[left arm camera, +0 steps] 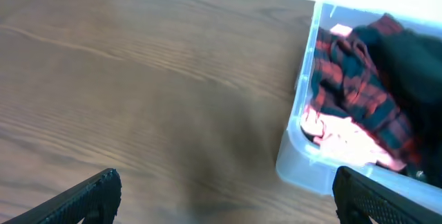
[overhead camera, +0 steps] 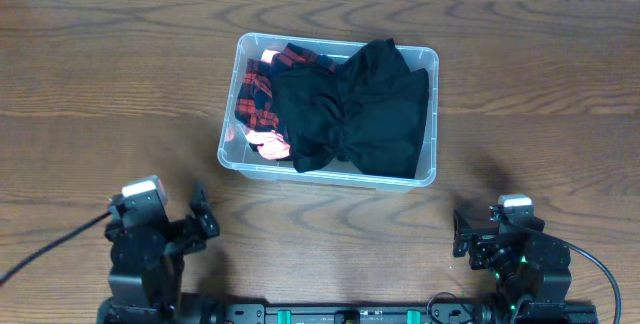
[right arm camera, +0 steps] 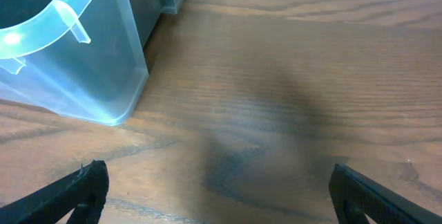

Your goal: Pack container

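Note:
The clear plastic container (overhead camera: 430, 114) stands at the middle of the wooden table. It holds a black garment (overhead camera: 365, 109), a red and black plaid cloth (overhead camera: 258, 99) and a pink piece (overhead camera: 270, 144). The left wrist view shows its near left corner (left arm camera: 297, 158) with the plaid cloth (left arm camera: 359, 92) and pink piece (left arm camera: 345, 137). The right wrist view shows its near right corner (right arm camera: 90, 79). My left gripper (left arm camera: 224, 189) is open and empty, near the front left edge (overhead camera: 195, 226). My right gripper (right arm camera: 217, 186) is open and empty, at the front right (overhead camera: 470, 239).
Bare dark wood table (overhead camera: 100, 84) lies all round the container. A black cable (overhead camera: 50, 244) runs off from the left arm's wrist to the left edge.

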You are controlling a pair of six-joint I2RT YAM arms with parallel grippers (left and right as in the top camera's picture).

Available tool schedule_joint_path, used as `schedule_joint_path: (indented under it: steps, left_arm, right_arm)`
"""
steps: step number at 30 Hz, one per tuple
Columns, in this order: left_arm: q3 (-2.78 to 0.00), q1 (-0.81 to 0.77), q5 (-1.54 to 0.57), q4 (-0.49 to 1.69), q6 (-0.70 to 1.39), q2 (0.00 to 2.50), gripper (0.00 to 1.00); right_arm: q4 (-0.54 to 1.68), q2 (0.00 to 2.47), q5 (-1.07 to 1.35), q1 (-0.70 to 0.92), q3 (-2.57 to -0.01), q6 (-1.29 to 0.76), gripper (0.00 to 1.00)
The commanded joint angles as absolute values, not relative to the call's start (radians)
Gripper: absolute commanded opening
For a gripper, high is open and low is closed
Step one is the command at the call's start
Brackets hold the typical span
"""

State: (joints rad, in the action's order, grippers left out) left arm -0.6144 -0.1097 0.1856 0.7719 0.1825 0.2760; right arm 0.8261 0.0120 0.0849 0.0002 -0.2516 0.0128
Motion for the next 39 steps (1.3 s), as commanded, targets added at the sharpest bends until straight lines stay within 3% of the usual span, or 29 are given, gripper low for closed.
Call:
schedule_joint_path:
  steps: [1,13,23,39]
  left_arm:
    - [-0.548,-0.102,0.149,0.760,0.177,0.196,0.98]
    - [-0.350,-0.061,0.145,0.718,0.176,0.005,0.98]
    - [-0.212,-0.061,0.145,0.573,0.177,0.002,0.98]
    - [-0.151,-0.061,0.146,0.566,0.176,0.003,0.98]
  right_arm:
    - [0.827,0.006,0.079,-0.008,-0.252,0.031,0.99]
    - [0.827,0.006,0.079,-0.008,-0.252,0.031,0.99]
    - [0.827,0.006,0.079,-0.008,-0.252,0.031,0.99]
    - [0.827,0.006,0.079,-0.008,-0.252,0.031,0.99]
